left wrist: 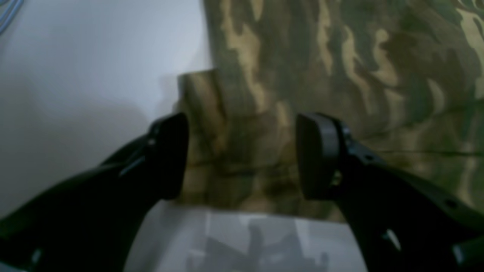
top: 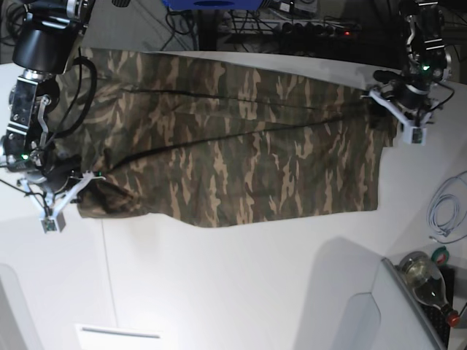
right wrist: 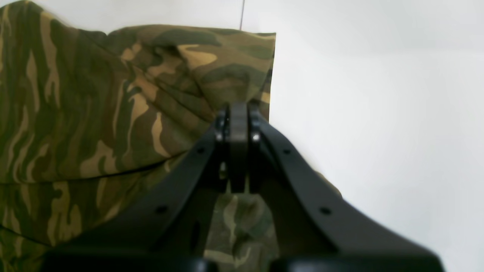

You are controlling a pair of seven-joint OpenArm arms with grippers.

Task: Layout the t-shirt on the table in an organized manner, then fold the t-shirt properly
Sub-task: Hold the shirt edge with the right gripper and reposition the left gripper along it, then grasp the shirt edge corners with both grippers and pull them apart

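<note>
The camouflage t-shirt (top: pixel 233 146) lies spread across the white table (top: pixel 241 284), long side running left to right. My right gripper (right wrist: pixel 238 113) is shut on a corner of the t-shirt (right wrist: pixel 113 105), and the fabric bunches up toward its tips. In the base view this gripper (top: pixel 86 184) is at the shirt's near-left corner. My left gripper (left wrist: pixel 242 156) is open, low over the shirt's edge, with a flap of the t-shirt (left wrist: pixel 340 68) between its fingers (left wrist: pixel 317 155). In the base view it (top: pixel 381 98) is at the shirt's far-right end.
A thin dark seam line (top: pixel 108 270) crosses the table near the left. A coiled white cable (top: pixel 444 211) and a bottle (top: pixel 427 277) lie at the right edge. Cables and a power strip (top: pixel 314 29) run along the back.
</note>
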